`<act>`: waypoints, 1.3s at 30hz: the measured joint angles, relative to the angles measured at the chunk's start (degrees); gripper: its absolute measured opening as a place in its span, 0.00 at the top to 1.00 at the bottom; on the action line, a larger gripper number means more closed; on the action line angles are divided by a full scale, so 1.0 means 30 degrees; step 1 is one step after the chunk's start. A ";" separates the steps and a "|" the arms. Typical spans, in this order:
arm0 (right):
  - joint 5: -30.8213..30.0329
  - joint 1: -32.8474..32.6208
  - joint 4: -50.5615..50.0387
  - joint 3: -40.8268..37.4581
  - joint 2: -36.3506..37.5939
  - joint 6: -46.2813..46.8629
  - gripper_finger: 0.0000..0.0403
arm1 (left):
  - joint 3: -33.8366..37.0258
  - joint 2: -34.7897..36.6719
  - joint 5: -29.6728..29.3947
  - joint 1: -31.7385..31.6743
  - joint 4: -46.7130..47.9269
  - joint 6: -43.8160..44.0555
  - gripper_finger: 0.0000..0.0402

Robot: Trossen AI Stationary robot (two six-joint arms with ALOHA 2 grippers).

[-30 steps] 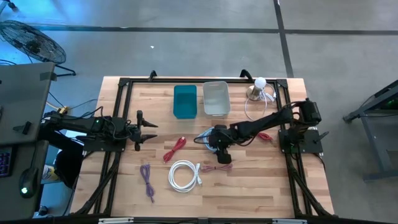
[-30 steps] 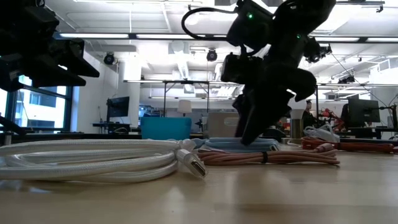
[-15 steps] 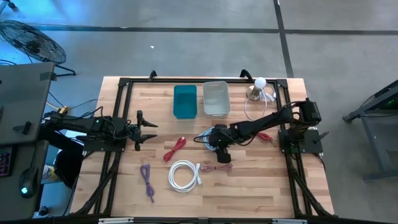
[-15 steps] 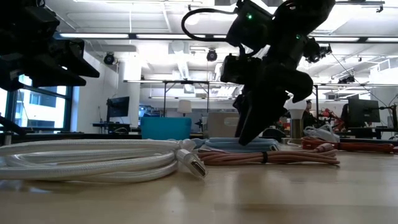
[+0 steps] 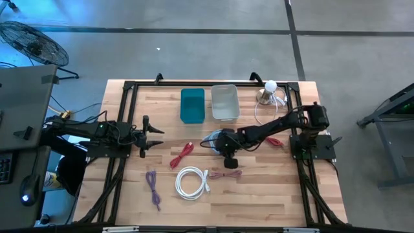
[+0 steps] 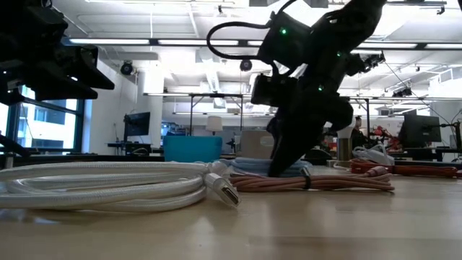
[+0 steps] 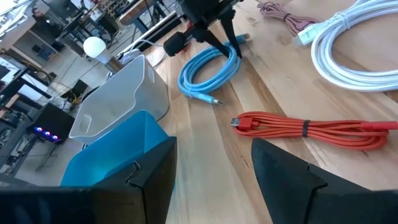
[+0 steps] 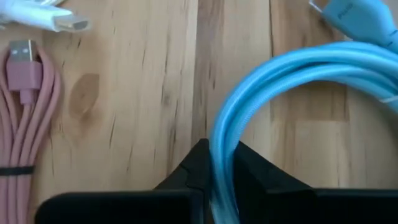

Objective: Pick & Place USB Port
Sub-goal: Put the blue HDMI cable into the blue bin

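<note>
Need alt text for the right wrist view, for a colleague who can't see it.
The right end effector is shut on the blue cable, pinching a strand of its coil over the wooden table. A pink cable lies alongside.

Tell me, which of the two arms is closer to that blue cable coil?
The right. Its end effector is closed on the blue cable at mid-table, while the left end effector sits open near the table's left side, well apart from it.

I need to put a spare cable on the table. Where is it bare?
Bare wood lies in front of the white cable and purple cable, and right of the pink cable. The middle is crowded around the right gripper on the blue cable.
</note>
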State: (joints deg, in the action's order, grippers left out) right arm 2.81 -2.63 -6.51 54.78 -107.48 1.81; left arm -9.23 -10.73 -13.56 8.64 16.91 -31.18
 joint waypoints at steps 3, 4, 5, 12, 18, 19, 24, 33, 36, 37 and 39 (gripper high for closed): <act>-0.0213 -0.0015 0.0150 0.0196 -0.0034 0.0088 0.92 | 0.0004 0.0003 0.0000 0.0007 0.0000 0.0000 0.50; -0.0265 -0.0022 0.0118 0.0332 -0.0058 0.0046 0.92 | 0.0004 0.0003 0.0006 0.0007 0.0000 0.0000 0.50; -0.0408 -0.0086 0.0093 0.0450 -0.0073 -0.0101 0.92 | 0.0004 0.0001 0.0007 0.0007 0.0000 0.0000 0.50; -0.3788 -0.0848 -0.0318 0.1313 0.0520 -0.1238 0.92 | 0.0004 0.0003 0.0015 0.0002 -0.0002 0.0003 0.50; -0.5287 -0.1331 -0.0625 0.1435 0.1964 -0.1760 0.92 | 0.0004 0.0002 -0.0105 0.0007 -0.0043 0.0000 0.50; -0.5501 -0.1440 -0.0580 0.1435 0.2379 -0.1777 0.92 | 0.0004 -0.0004 -0.0179 0.0005 -0.0127 0.0000 0.50; -0.6588 -0.2047 -0.0353 0.1443 0.4082 -0.2463 0.92 | 0.0004 -0.0004 -0.0765 0.0000 -0.2300 0.1074 0.50; -0.7471 -0.2780 0.1187 0.1449 0.5668 -0.4322 0.92 | 0.0004 -0.0373 0.0357 0.0007 -0.6698 0.1280 0.50; -0.7231 -0.2783 0.1921 0.1457 0.5668 -0.5046 0.92 | 0.0004 -0.1317 0.0406 0.0000 -0.7797 0.1494 0.50; -0.7166 -0.2777 0.2176 0.1457 0.5668 -0.5202 0.92 | 0.0004 -0.1766 0.0411 0.0000 -0.8237 0.1464 0.50; -0.7167 -0.2763 0.2471 0.1464 0.5668 -0.5363 0.92 | 0.0004 -0.2788 0.0401 0.0002 -0.9059 0.0990 0.50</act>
State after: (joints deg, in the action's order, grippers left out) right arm -18.69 -10.92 0.91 59.18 -90.48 -14.28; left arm -9.21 -19.09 -12.36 8.65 -10.27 -28.21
